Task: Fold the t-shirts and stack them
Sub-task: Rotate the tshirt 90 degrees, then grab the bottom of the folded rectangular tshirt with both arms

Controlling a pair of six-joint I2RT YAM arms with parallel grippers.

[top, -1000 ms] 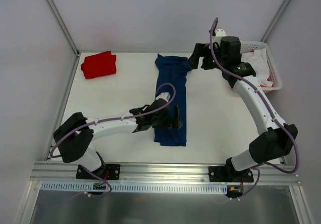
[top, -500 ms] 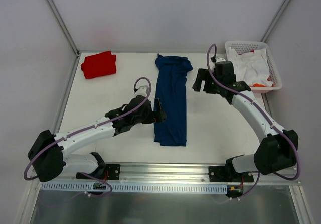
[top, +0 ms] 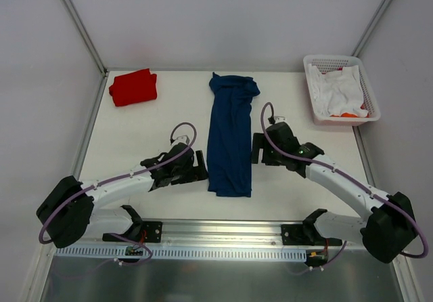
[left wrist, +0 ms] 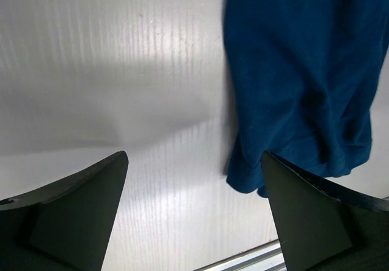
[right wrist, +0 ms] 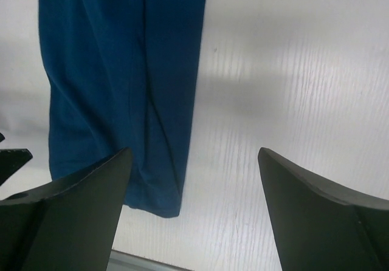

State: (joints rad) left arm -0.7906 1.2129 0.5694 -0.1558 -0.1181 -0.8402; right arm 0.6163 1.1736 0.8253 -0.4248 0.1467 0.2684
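A: Moving in on the navy t-shirt (top: 230, 136), by the look of it. Left gripper (top: 200, 168) off the lower part of the strip, now just beside its left edge near the hem. Right gripper (top: 256, 150) down from the collar end to just beside the right edge.

B: Holding anything?

A: Nothing. Jaws apart on both, with bare table (top: 149, 126) between the fingers in each wrist view and blue cloth off to one side.

B: Meaning for the fold?

A: Probably finished with the lengthwise fold: lying as a long narrow strip mid-table, collar at the far end. Likely flanking the hem for a crosswise fold. Not yet stacked with the red t-shirt (top: 133, 87), folded at the far left corner.

B: Hard to make out?

A: No sign of the chest print; tucked inside or face down, cannot tell. Layer count unclear too. Only the near end of the strip caught by the wrist cameras. White cloth (top: 338, 89) in the basket (top: 331, 58) at far right, with a bit of orange, unidentifiable.
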